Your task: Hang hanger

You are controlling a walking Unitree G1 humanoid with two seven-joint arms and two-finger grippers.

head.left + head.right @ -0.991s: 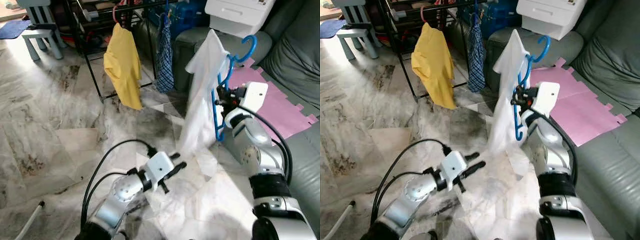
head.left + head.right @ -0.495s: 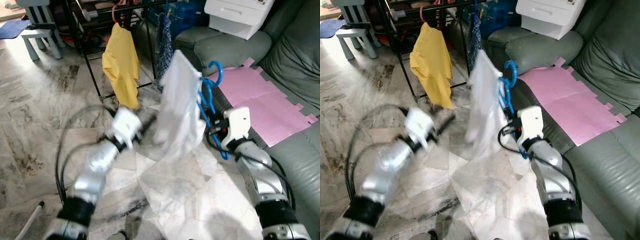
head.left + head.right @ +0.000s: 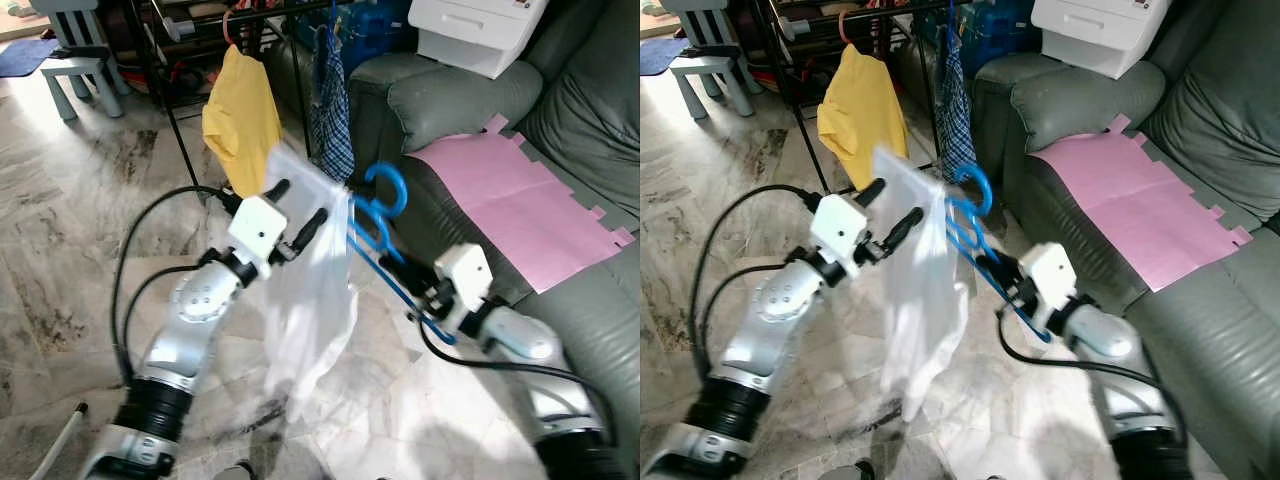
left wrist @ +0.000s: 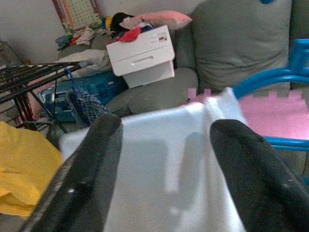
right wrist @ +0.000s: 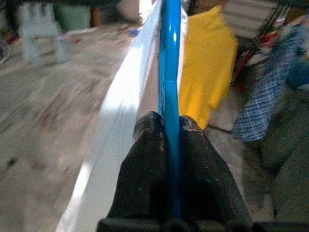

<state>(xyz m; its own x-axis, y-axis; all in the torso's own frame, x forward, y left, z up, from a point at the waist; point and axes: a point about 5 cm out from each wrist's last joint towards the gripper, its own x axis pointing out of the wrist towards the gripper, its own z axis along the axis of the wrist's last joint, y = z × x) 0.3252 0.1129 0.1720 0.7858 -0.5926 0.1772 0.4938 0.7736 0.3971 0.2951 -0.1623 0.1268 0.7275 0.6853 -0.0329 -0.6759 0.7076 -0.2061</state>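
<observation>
A blue plastic hanger (image 3: 385,235) carries a white garment (image 3: 305,300) that droops toward the floor. My right gripper (image 3: 420,308) is shut on the hanger's shoulder bar, and in the right wrist view its fingers (image 5: 147,159) pinch the blue bar (image 5: 170,87). The hanger is tilted, with its hook (image 3: 392,188) pointing up toward the rack. My left gripper (image 3: 300,200) is open at the garment's upper edge. In the left wrist view white cloth (image 4: 169,169) lies between the spread fingers (image 4: 91,179).
A black drying rack (image 3: 165,90) stands behind, holding a yellow shirt (image 3: 245,125) and a blue plaid garment (image 3: 330,115). To the right is a grey sofa (image 3: 450,95) with a pink mat (image 3: 510,205) and a white box (image 3: 480,30). A small chair (image 3: 75,50) is at far left.
My right gripper has dropped and swung the hanger down and left, tilting it. My left arm rose from near the floor to the garment's top edge.
</observation>
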